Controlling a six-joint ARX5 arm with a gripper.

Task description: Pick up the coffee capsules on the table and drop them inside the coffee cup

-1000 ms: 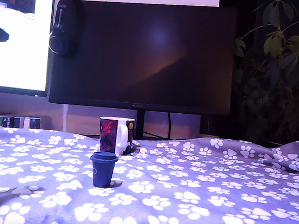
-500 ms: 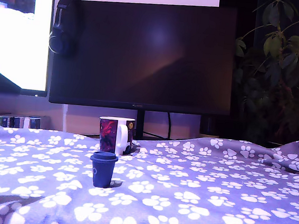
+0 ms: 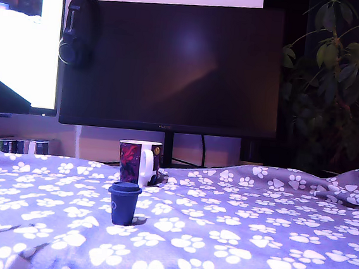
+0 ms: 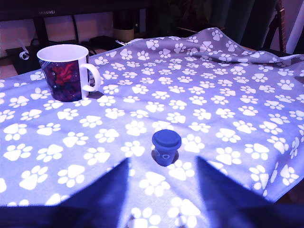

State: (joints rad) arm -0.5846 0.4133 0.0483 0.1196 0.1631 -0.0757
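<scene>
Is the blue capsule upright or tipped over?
Upright: the capsule stands on its narrow base on the blanket, flat rim on top, apart from the mug.

Gripper fingertips are showing in the wrist view's lower part, dark and blurred; a gap is showing between them.

Dim purple cast, bright screen glare.

2 monitors, headphones, plant behind.
</scene>
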